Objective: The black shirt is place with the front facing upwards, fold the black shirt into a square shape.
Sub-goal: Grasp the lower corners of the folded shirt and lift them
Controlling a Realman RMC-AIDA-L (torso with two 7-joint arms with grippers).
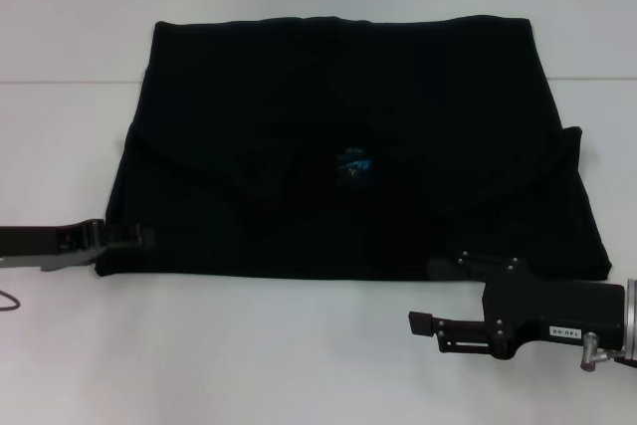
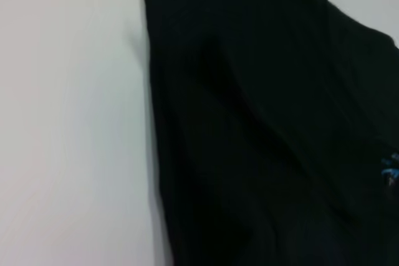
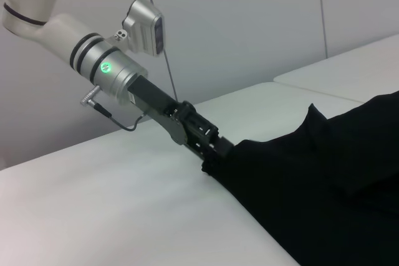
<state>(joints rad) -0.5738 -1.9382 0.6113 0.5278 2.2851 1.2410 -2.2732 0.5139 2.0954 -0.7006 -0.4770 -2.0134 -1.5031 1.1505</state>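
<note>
Black cloth T-shirt lies flat on the white table, already partly folded into a wide dark shape. Its long axis runs from the robot's left to its right, and a small blue neck label shows near the middle.

The left gripper is low on the table at the near left corner of the shirt. In the right wrist view, this left gripper touches the edge of the cloth, and its tip disappears into the black fabric. I cannot tell if its jaws are closed on the corner or only resting against it.

The right gripper is just beside the near edge of the shirt, close to the near right corner. One finger reaches the hem and the other is over bare table, so the jaws look spread apart with nothing between them.

The shirt lies beyond both grippers, away from the robot. I judge that the next fold must carry the near edge toward the far edge. The left arm seems nearer to a grasp than the right.
</note>
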